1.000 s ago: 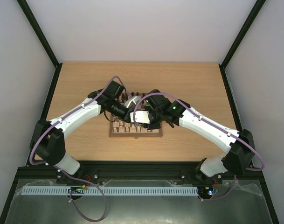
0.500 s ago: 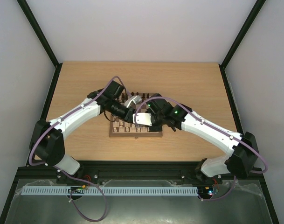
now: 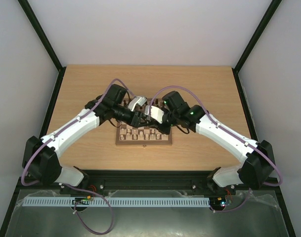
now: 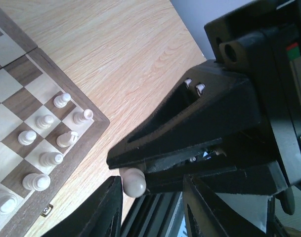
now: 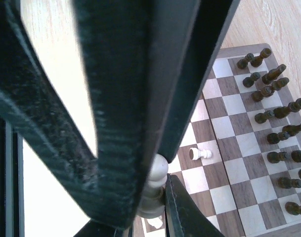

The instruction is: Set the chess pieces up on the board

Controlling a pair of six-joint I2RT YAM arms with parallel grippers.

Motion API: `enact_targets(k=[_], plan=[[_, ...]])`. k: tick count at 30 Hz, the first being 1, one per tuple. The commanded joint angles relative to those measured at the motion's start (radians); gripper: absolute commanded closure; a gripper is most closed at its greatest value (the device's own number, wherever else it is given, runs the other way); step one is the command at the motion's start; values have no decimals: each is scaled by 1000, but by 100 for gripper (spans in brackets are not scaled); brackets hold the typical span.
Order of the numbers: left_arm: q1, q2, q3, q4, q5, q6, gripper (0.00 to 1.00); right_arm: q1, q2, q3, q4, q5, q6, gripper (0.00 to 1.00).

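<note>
The board (image 3: pixel 143 143) lies mid-table, with cream pieces (image 3: pixel 139 132) standing in its near rows. Both grippers meet above its far half. My right gripper (image 5: pixel 151 197) is shut on a cream piece (image 5: pixel 154 190) with a round head; that piece also shows in the left wrist view (image 4: pixel 134 181). My left gripper (image 4: pixel 152 200) is open, its fingers (image 4: pixel 108 210) either side of the right gripper's tips; the piece lies against one finger. Dark pieces (image 5: pixel 274 94) stand at one board edge. One cream pawn (image 5: pixel 199 153) lies on its side.
Cream pieces (image 4: pixel 46 143) stand in two rows at the board's corner (image 4: pixel 91 131). Bare light-wood table (image 3: pixel 209 89) surrounds the board. Black frame posts stand at the table's left and right edges. Both forearms cross over the board's sides.
Both grippers have moved toward the far side of the board. The right gripper has come off the near rows. The left arm's elbow has swung left.
</note>
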Motion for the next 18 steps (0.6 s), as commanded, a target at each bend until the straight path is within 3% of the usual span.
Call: enact_targets(k=[1,4,11,18], plan=[[-2,2,-9,27,-12,-16,65,-4,-4,6,16,-64,58,94],[-2,8,-13,40,-36,-32,66,-4,-10,3,17,-73,60,94],[-1,20,-20,59,-16,-48,81,-4,-16,0,21,-74,72,94],[-2,31,-18,25,-23,-29,85,-8,-12,-7,46,-56,98,94]])
